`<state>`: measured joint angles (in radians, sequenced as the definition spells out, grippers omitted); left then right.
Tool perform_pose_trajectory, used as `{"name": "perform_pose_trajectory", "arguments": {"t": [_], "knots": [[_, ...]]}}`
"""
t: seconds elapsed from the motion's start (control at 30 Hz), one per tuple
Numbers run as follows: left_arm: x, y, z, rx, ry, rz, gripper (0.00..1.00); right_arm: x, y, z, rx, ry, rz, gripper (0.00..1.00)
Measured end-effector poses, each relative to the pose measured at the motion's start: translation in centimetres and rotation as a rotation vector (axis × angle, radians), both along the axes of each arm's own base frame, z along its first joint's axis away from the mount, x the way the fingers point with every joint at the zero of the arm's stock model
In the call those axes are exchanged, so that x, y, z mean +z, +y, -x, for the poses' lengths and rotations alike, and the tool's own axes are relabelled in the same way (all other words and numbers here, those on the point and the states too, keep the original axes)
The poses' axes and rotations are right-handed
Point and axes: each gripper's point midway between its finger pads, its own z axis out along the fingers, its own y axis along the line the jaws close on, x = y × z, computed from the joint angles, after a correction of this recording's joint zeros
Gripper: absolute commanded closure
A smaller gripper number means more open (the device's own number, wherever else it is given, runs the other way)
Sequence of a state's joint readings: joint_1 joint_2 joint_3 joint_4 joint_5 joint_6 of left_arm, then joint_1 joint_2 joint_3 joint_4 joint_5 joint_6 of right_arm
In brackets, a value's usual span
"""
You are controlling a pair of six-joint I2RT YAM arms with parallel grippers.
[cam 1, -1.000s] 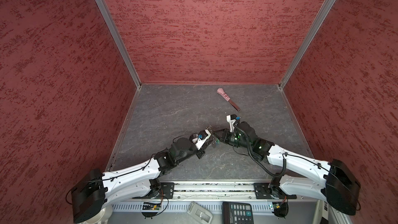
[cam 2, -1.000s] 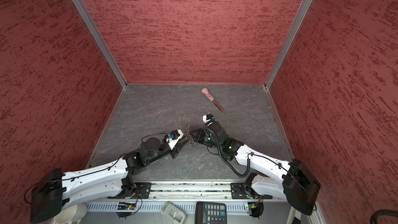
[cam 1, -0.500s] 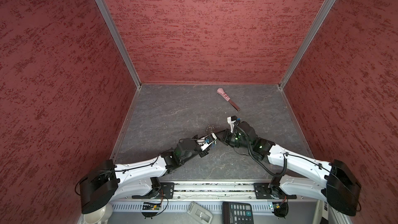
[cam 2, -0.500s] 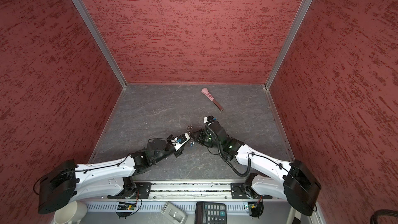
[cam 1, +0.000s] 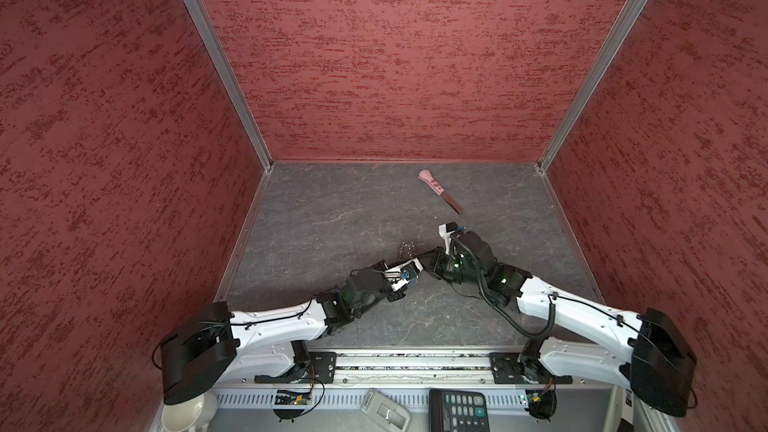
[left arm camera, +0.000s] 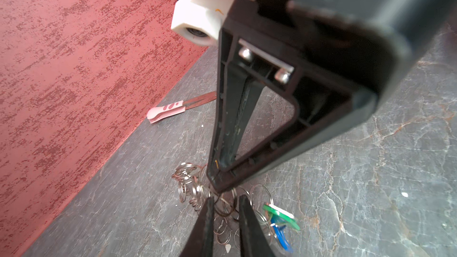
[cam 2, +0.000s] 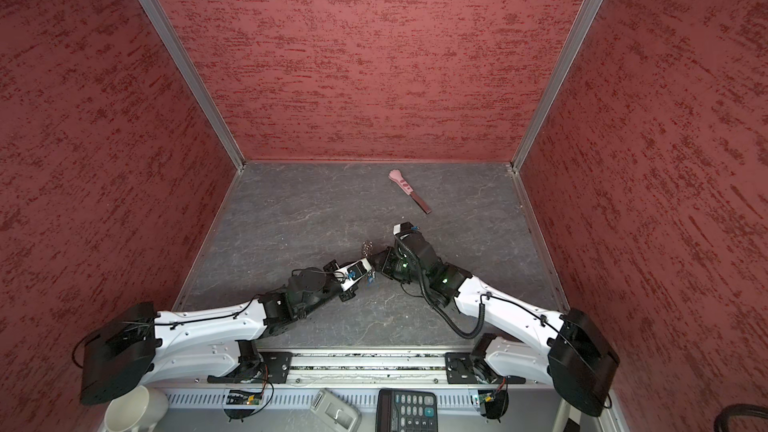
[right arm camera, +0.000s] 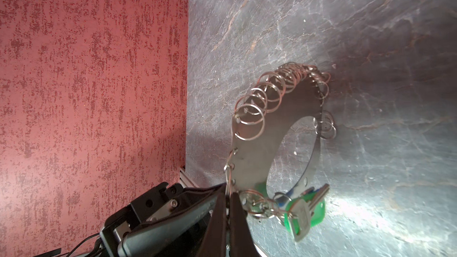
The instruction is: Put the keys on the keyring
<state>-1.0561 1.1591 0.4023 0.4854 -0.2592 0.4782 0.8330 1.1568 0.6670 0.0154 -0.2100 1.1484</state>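
Right claw clamped; left claw ajar

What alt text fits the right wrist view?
The right gripper is shut on the edge of the keyring, a dark flat loop fringed with silver split rings, over the grey table. A key with a green tag hangs near the grip; a red wall stands beside.

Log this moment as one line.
right hand: shut on keyring | left hand: astride keyring, grip unclear | green key, blue key: on keyring
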Motion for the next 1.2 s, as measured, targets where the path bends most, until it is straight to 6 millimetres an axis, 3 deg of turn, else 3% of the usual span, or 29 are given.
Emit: {"name": "perform_pose_trajectory", "arguments": {"t": [0.43, 0.9, 1.2], "knots": [[-0.3, -0.7, -0.5, 0.044, -0.085, -0.049, 0.95, -0.1, -0.3, -0.6, -0.028, 0.010, 0.009, 1.00], [-0.2, -1.0, -0.8, 0.064, -0.103, -0.037, 0.86, 0.0, -0.4, -0.9, -0.055, 0.019, 0.001, 1.00], [-0.5, -0.9, -1.4, 0.099, -0.113, -0.036, 0.95, -0.3, -0.5, -1.2, -0.072, 0.025, 0.005, 1.00]]}}
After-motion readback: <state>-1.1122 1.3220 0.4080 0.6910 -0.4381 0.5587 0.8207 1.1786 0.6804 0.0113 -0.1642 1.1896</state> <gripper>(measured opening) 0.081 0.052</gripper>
